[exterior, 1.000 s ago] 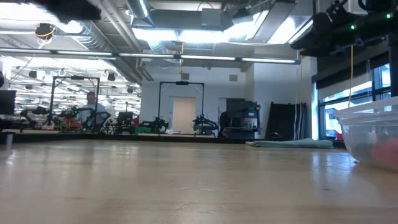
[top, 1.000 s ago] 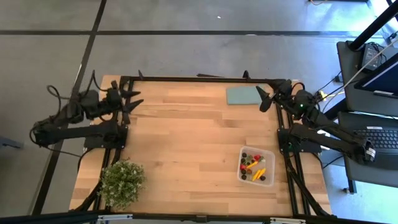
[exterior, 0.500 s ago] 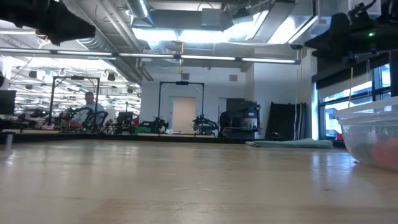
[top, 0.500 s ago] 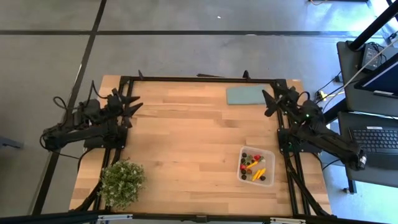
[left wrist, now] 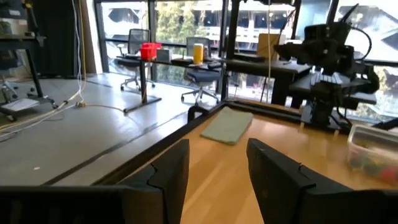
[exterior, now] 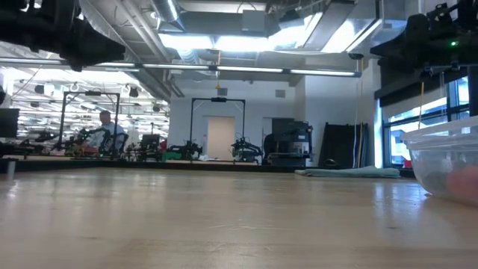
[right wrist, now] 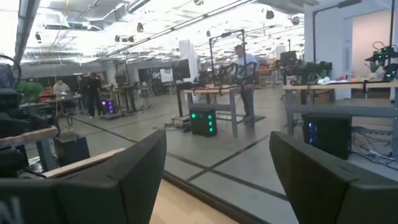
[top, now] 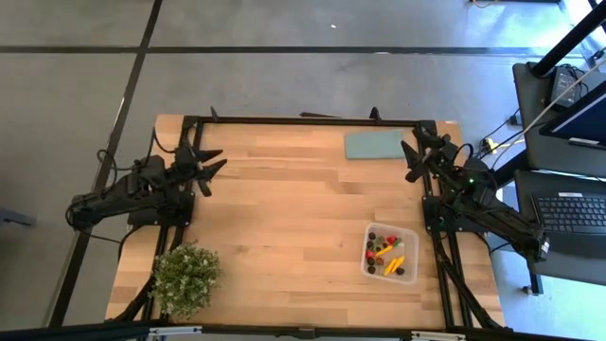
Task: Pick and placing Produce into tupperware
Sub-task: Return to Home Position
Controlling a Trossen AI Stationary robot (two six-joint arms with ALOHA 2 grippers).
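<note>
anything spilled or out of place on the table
Nothing stands out. The produce lies inside the tupperware, with none loose on the table. The slab lies flat near the right gripper, the plant sits at a corner, and the left gripper is open and empty, like the right.

1. High view: the camera hangs above the table (top: 284,204) and faces straight down. It sits far enough off to take in the whole top, with the left pincer (top: 216,161) and right pincer (top: 409,161) at opposite edges.
2. Low view: it sits at table-top height, facing level across the wood into the room. The box (exterior: 448,168) is close by and the slab (exterior: 347,172) far off; the high view shows both.
3. Left wrist view: it sits behind the left pincer (left wrist: 217,177), facing across the table. Slab (left wrist: 227,126) and box (left wrist: 373,146) lie ahead of that pincer.
4. Right wrist view: it sits behind the right pincer (right wrist: 217,180), facing off the table edge into the room.
</note>
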